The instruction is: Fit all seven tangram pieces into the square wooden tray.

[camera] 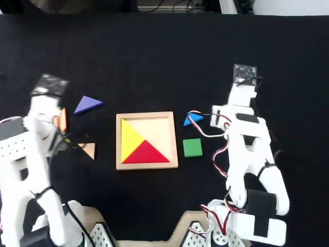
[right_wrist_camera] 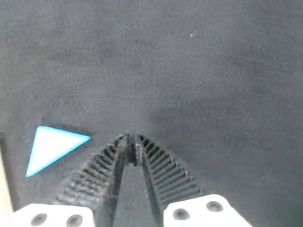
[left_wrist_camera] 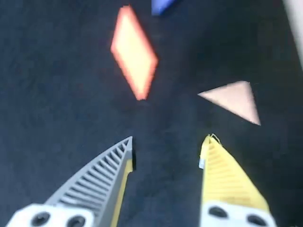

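Note:
The square wooden tray lies mid-table and holds a yellow triangle and a red triangle. Right of it lie a small blue triangle and a green square. Left of it are a dark blue triangle, an orange parallelogram and a tan triangle. My left gripper hangs open above the cloth, short of the orange and tan pieces. My right gripper is shut and empty, beside the small blue triangle.
Black cloth covers the table. Both arm bases stand at the near edge, with loose cables by the right arm. Open cloth stretches behind the tray.

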